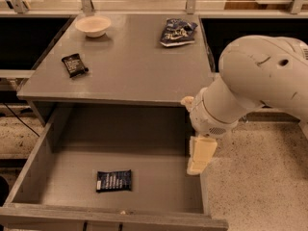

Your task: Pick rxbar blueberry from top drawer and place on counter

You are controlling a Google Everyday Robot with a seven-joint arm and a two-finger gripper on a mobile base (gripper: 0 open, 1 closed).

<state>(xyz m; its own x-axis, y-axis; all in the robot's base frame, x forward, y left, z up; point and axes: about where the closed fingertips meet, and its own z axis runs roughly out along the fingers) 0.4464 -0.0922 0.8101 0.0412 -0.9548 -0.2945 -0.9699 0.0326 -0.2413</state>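
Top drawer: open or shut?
Open: the drawer is pulled out, a blue bar lies inside, and the claw hangs by its right wall.
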